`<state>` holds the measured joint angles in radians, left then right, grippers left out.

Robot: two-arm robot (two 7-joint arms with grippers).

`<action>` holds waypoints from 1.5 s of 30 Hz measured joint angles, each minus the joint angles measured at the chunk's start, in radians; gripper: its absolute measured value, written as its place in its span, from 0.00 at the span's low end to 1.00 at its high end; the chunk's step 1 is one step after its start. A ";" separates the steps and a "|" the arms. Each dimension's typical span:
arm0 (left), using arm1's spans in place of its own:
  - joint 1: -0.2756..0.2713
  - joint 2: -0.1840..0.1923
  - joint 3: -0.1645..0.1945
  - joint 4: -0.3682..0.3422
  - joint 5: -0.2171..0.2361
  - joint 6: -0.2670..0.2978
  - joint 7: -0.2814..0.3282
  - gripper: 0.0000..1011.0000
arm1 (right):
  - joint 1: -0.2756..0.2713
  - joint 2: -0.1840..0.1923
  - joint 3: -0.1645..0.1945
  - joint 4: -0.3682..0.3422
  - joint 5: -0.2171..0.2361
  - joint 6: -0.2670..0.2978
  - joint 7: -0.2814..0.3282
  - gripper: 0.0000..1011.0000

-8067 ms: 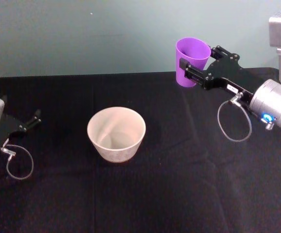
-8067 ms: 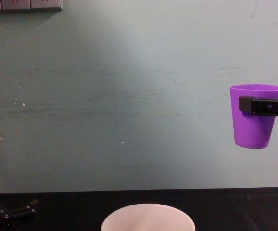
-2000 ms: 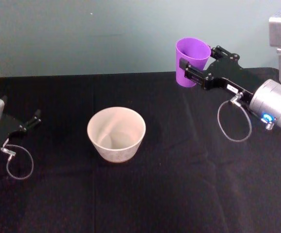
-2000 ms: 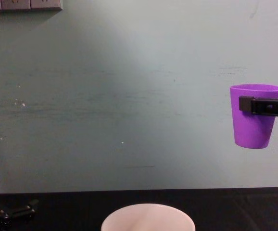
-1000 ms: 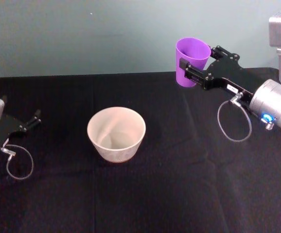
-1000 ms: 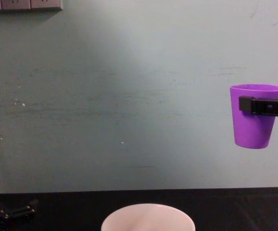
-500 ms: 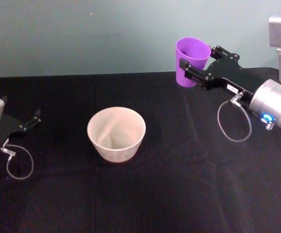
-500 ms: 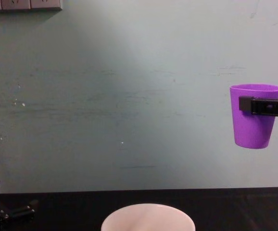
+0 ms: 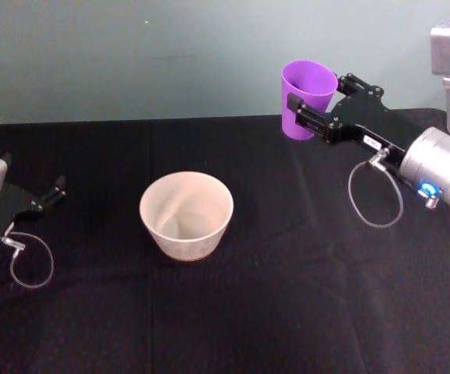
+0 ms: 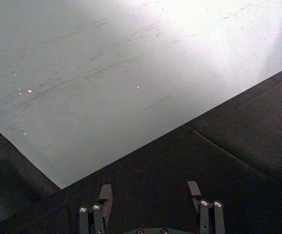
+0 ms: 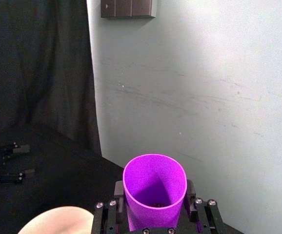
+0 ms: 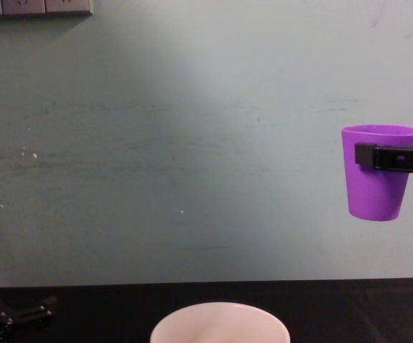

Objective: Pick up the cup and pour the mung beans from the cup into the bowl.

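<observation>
– Cup (image 9: 307,84) first: where is it, and who has it?

– Up in the air, upright, well above the black surface (image 9: 287,296). The right pincer (image 9: 317,100) is clamped on it from both sides, a little below the rim. It hangs to the right of the bowl (image 9: 182,238) and farther back, not over it.

– And the left one?

– The left pincer (image 10: 149,194) is parked low at the left edge of the surface, fingers spread with nothing between them.

– How would you expect that cup to behave?

– Light, I'd say. It's thin, smooth plastic with no handle, and it looks stiff enough to take the squeeze, since the mouth reads round in the right wrist view. What lies at its bottom is too dim to make out, so I can't judge the load.

– Is the hold in a good spot?

– For carrying, yes. The wall widens upward, so the cup wedges down into the fingers. Tipping is the weak point: past level, the weight pulls toward the mouth and the fingers meet the narrower end of a slick wall. It could slide out.

– And the bowl?

– It's wide and open, so an easy target, though probably light enough to shift if the cup bumps it.
</observation>
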<state>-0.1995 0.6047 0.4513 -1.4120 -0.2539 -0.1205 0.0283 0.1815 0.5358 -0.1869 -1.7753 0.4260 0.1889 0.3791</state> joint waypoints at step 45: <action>0.000 0.000 0.000 0.000 0.000 0.000 0.000 0.99 | 0.259 -0.042 -0.315 0.223 -0.423 -0.073 -0.101 0.71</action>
<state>-0.1995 0.6047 0.4514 -1.4120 -0.2539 -0.1205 0.0283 0.4407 0.4942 -0.5020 -1.5522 0.0031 0.1164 0.2783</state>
